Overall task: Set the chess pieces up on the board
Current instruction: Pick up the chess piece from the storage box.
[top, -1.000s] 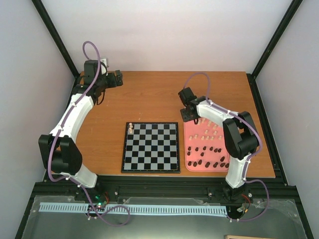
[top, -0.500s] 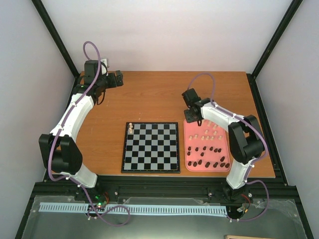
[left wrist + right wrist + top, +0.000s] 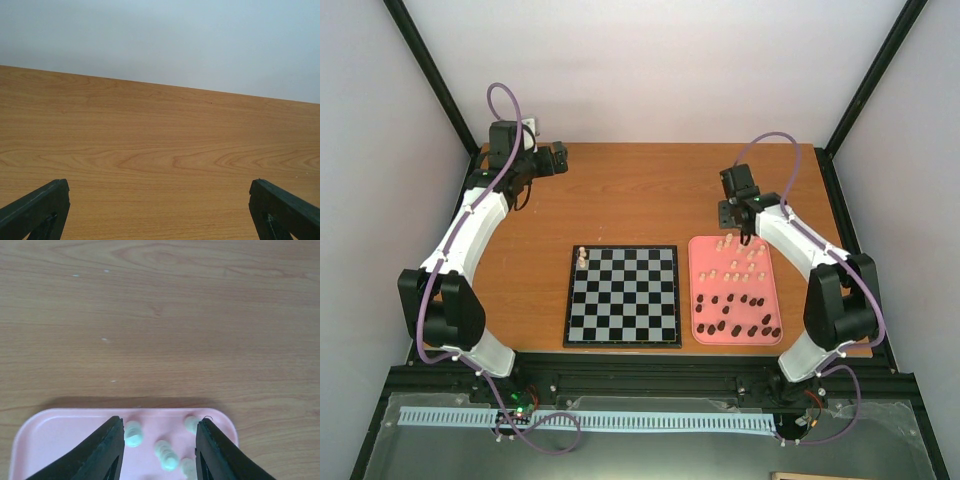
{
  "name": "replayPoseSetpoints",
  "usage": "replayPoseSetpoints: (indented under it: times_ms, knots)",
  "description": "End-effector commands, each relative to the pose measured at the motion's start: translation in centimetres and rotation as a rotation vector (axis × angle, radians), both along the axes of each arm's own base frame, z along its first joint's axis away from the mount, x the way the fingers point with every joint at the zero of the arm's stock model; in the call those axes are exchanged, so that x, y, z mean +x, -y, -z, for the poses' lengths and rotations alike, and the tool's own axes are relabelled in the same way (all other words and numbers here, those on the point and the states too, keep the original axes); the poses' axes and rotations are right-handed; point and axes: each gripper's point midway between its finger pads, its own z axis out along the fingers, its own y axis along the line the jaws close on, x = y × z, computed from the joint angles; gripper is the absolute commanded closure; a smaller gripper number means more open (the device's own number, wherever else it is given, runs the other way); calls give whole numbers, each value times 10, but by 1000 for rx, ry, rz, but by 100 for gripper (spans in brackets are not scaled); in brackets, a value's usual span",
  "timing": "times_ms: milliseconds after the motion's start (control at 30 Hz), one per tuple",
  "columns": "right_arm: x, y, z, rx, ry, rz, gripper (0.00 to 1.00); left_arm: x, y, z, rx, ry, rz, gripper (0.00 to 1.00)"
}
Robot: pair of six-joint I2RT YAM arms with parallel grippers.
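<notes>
Board (image 3: 623,296): centre of table (image 3: 640,200), two pale pieces (image 3: 582,257) at its far-left corner. Other chess pieces (image 3: 735,312): on pink tray (image 3: 693,290), just right of board. Left gripper (image 3: 159,200): spread wide, empty. Right gripper (image 3: 160,422): partly spread, empty, over tray's far edge.

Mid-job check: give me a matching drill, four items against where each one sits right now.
1 left gripper
2 right gripper
3 dark pieces
4 pale pieces already placed

A near half of the pink tray
B far left corner of the board
C above the tray's far end
D far left of the table

Pairs: 1-D, 2-C, 3-A, 4-B
</notes>
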Motion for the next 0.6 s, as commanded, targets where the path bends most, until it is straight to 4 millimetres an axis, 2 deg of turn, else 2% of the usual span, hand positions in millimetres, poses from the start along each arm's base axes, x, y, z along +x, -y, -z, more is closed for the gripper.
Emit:
replayPoseSetpoints:
  times_ms: [0, 133, 167, 300, 567]
  knots:
    - [-2, 32, 22, -20, -47, 99, 59, 5, 5, -20, -26, 49, 11, 0]
    - [-3, 42, 36, -18, -61, 129, 60, 6, 6, -20, -31, 51, 18, 0]
    - [-2, 53, 38, -18, -63, 155, 60, 6, 7, -20, -32, 51, 20, 0]
    - [-2, 65, 47, -26, -82, 186, 60, 6, 7, -19, -33, 48, 20, 0]
    - [0, 66, 70, -9, -138, 179, 61, 7, 8, -19, -35, 49, 23, 0]
